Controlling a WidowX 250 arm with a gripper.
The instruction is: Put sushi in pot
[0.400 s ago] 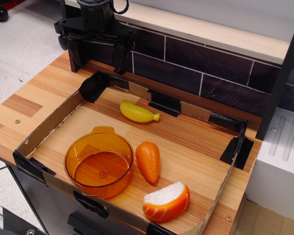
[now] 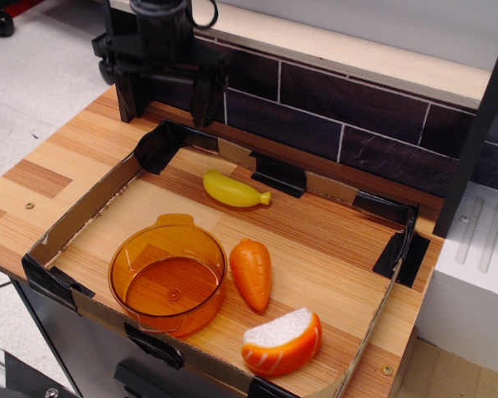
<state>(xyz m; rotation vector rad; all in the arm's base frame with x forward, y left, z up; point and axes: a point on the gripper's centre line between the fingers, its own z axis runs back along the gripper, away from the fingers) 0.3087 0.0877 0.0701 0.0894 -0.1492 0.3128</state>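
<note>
The sushi [image 2: 282,342], a half-moon wedge with a white rice top and striped orange salmon, lies at the front right of the cardboard tray [image 2: 87,209]. The translucent amber pot [image 2: 167,279] stands empty at the front left, its tab handle pointing back. My black gripper [image 2: 164,106] hangs open at the back left, above the tray's far corner, far from both. Its two fingers point down with a wide gap and hold nothing.
An orange ridged carrot [image 2: 252,273] lies between the pot and the sushi. A yellow banana [image 2: 234,190] lies at the tray's middle back. A dark tiled wall [image 2: 340,124] runs behind. A white appliance [image 2: 472,274] stands at the right.
The gripper has not shifted; the objects have not moved.
</note>
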